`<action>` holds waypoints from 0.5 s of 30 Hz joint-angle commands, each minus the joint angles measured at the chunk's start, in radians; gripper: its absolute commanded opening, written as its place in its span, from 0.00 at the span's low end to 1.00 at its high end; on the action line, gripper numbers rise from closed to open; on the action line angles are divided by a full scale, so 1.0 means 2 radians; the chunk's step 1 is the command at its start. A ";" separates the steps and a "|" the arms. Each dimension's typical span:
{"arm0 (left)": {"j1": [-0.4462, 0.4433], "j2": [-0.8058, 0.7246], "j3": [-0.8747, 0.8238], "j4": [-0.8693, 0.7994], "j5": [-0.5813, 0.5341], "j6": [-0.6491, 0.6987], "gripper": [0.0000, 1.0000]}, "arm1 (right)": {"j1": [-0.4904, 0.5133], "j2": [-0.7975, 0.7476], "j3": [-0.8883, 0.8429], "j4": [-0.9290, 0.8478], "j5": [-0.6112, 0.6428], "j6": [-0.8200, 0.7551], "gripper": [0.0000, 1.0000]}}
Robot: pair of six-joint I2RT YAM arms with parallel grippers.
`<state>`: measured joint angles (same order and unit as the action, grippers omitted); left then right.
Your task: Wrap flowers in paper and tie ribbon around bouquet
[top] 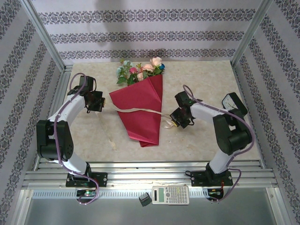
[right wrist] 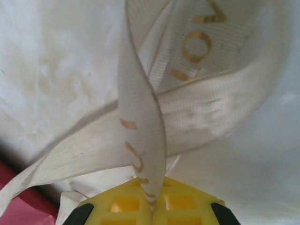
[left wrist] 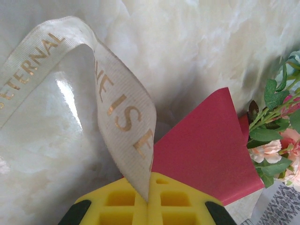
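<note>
Ribbon (left wrist: 126, 117) clamped between closed left fingers (left wrist: 117, 202); also clamped between closed right fingers (right wrist: 187, 205).

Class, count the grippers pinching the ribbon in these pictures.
2. The left gripper is shut on the ribbon to the left of the bouquet. The right gripper is shut on it to the bouquet's right.

looking down on a pale marbled tabletop (top: 206, 136), glossy, catching a bright glare. wallpaper (top: 140, 35) with dark floral bands wraps three sides, silver aluminium posts (top: 44, 35) at the corners. ridged metal rails (top: 150, 171) line the near edge, with a calculator (top: 170, 194) just beside a small black cube (top: 144, 200).
</note>
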<state>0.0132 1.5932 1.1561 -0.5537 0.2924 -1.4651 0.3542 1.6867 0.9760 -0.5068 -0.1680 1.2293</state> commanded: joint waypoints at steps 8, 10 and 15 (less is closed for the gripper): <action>0.030 -0.026 -0.003 -0.079 -0.031 0.039 0.00 | -0.100 -0.060 0.092 -0.122 0.092 -0.197 0.00; 0.032 -0.031 -0.014 -0.091 -0.040 0.035 0.00 | -0.110 -0.034 0.115 -0.146 0.110 -0.213 0.00; 0.032 -0.041 -0.020 -0.119 -0.056 0.037 0.19 | -0.126 0.010 0.125 -0.158 0.107 -0.215 0.30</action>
<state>0.0620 1.5368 1.1233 -0.6979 0.2260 -1.4086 0.1177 1.6699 1.2167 -0.7326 0.0143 0.8505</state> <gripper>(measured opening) 0.116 0.249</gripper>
